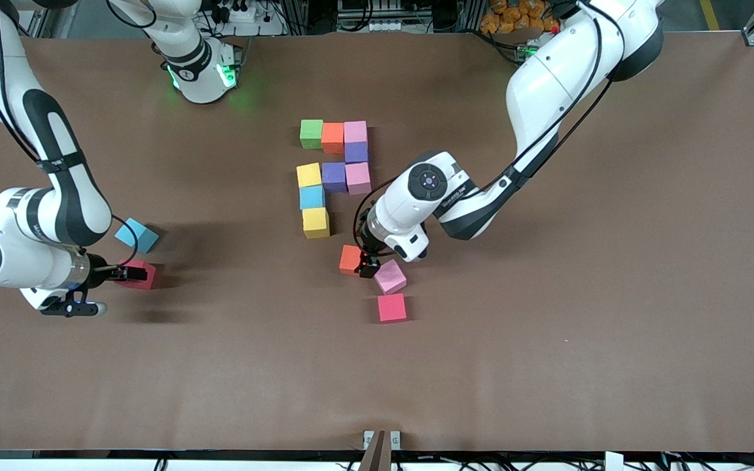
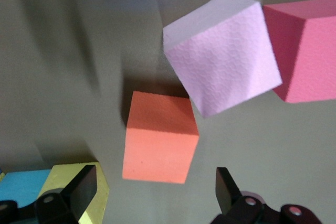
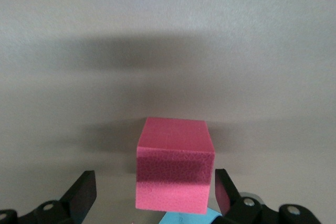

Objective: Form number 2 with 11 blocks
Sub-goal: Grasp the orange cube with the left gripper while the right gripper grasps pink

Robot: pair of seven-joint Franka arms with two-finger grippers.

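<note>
Near the middle of the table (image 1: 547, 366), toward the edge where the robots stand, you have nine blocks placed in the number 2 (image 1: 334, 175): green, orange and pink in the top row, purple below the pink, a yellow-purple-pink row, then light blue and yellow down one side. By my reckoning the bottom row still lacks two cubes.

Four blocks lie loose: one orange block (image 1: 350, 259), one pale pink block (image 1: 390, 276), one deep pink block (image 1: 392, 307), one light blue block (image 1: 137, 235). A fifth, the red block (image 1: 139, 275), lies on the table below the spread fingers of the right gripper (image 1: 117, 273). Your left gripper (image 1: 368, 267) hangs low over the orange block, fingers apart.
</note>
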